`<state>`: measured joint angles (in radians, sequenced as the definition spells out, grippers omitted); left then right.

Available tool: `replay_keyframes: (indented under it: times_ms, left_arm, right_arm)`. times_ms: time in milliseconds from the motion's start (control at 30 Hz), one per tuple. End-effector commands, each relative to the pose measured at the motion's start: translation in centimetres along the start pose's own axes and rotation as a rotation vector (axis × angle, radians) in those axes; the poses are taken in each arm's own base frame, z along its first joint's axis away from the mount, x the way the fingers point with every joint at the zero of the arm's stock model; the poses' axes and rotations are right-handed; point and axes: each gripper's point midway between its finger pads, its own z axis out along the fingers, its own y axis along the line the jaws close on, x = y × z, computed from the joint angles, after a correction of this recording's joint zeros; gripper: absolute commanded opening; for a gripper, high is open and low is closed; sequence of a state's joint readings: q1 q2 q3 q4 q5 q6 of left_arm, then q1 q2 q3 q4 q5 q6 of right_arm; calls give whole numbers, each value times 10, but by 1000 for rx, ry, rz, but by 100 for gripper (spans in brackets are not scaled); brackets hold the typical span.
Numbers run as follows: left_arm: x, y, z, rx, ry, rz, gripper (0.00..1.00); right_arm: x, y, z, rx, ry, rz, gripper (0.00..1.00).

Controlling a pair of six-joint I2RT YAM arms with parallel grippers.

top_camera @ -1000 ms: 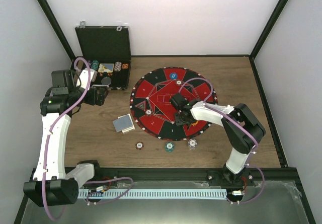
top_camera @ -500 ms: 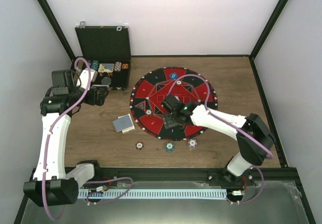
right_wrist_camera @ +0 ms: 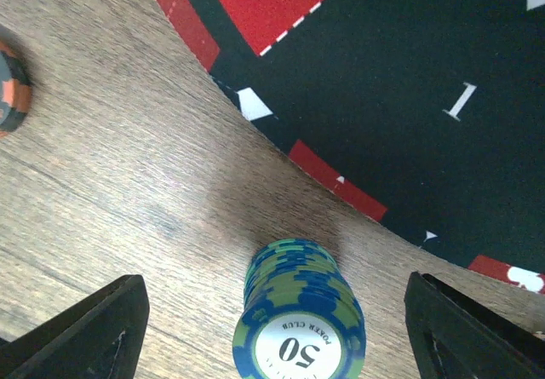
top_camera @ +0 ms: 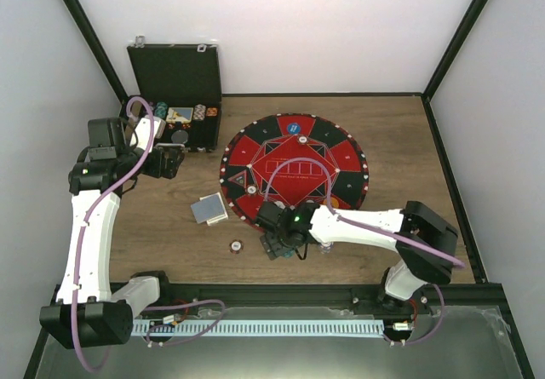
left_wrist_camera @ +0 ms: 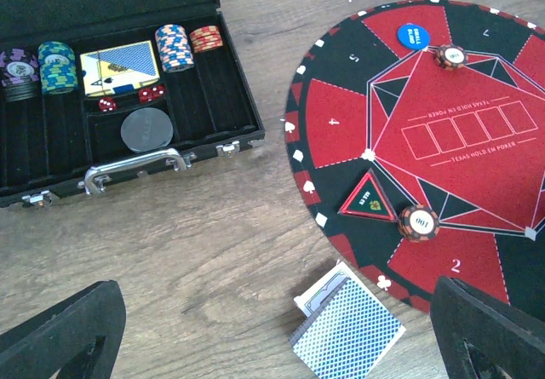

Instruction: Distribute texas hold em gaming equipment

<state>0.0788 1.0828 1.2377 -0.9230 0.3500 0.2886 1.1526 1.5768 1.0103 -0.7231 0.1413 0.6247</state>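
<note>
My right gripper (top_camera: 282, 244) is open and low over the table, just off the near edge of the round red-and-black mat (top_camera: 294, 170). In the right wrist view a blue-green stack of "50" chips (right_wrist_camera: 300, 328) stands between its spread fingers (right_wrist_camera: 85, 336), untouched. An orange-striped chip (top_camera: 236, 246) lies to the left and also shows in the right wrist view (right_wrist_camera: 10, 89). The grey-blue card deck (top_camera: 209, 209) lies by the mat's left edge. My left gripper (top_camera: 170, 162) is open and empty, high above the deck (left_wrist_camera: 347, 332). A blue disc (left_wrist_camera: 413, 36) and two chips (left_wrist_camera: 419, 222) sit on the mat. An orange disc shows there too.
The open black case (top_camera: 174, 98) stands at the back left, holding chip stacks (left_wrist_camera: 174, 45), a card pack (left_wrist_camera: 119, 62), red dice and a black disc (left_wrist_camera: 146, 129). A triangular marker (left_wrist_camera: 370, 198) lies on the mat. My right arm stretches across the near table.
My right gripper has swung from the middle of the mat toward the near left, off the mat's edge, down over the blue-green chip stack. The left arm has not moved.
</note>
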Motion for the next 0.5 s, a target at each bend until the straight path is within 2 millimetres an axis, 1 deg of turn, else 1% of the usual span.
replay_keyframes:
  times_ms: [0, 233, 467]
  left_arm:
    - [-6, 0, -6, 2, -19, -1, 100]
    - [-5, 0, -6, -2, -17, 2, 100]
    - [-5, -1, -6, -1, -20, 0, 100]
  right_arm:
    - [8, 0, 9, 12, 24, 18, 82]
    - [11, -6, 15, 47, 27, 16, 72]
    - [10, -7, 14, 51, 20, 18, 56]
